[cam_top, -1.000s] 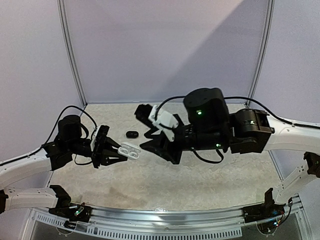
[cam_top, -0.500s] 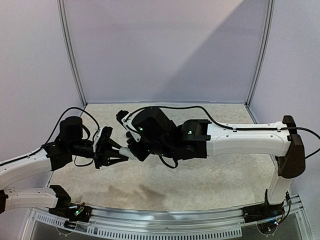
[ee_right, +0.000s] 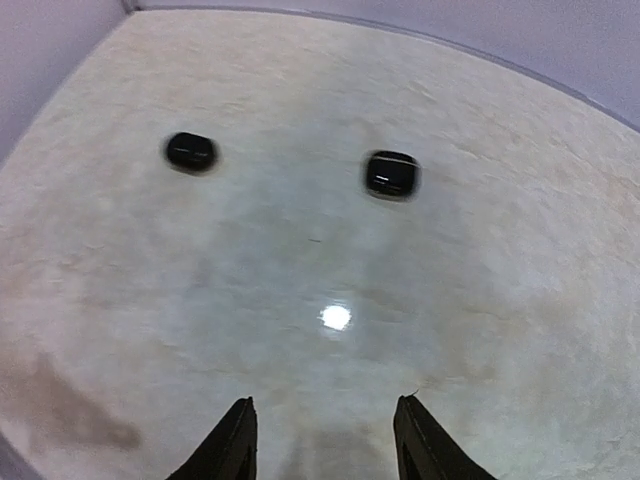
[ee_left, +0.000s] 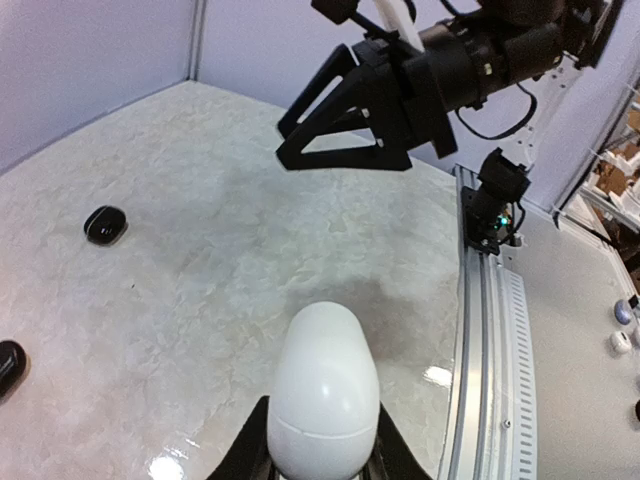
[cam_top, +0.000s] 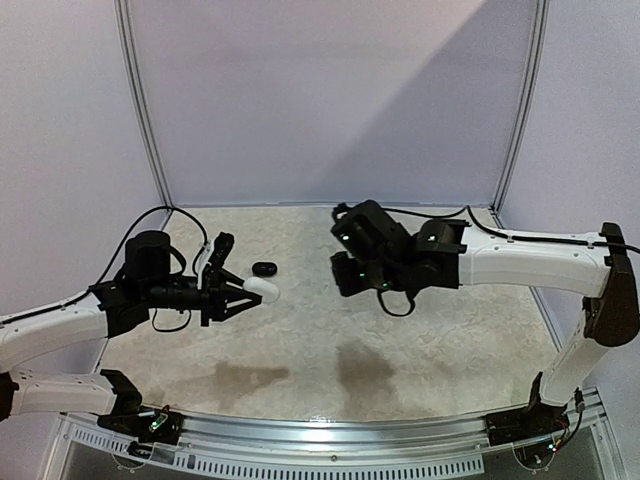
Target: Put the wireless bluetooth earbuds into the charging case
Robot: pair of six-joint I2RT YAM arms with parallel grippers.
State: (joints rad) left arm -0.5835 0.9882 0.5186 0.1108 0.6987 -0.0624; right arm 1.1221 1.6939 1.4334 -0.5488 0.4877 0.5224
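the charging case [ee_left: 322, 395], white and egg-shaped, is closed along its seam; whether the wireless bluetooth earbuds sit inside cannot be told. the left gripper [ee_left: 320, 452] pinches the case at its base, one finger on each side, and the rounded end projects beyond the fingertips. the case is held clear of the tabletop [cam_top: 430, 360], over its left half. a black pebble-shaped item [ee_left: 104, 223] lies on the tabletop beyond the case, toward the far edge. a second black item [ee_left: 6, 365] lies near it, farther from the left edge. the right gripper [ee_right: 325, 440] hovers over the middle of the tabletop, apart from the case, fingers spread and empty.
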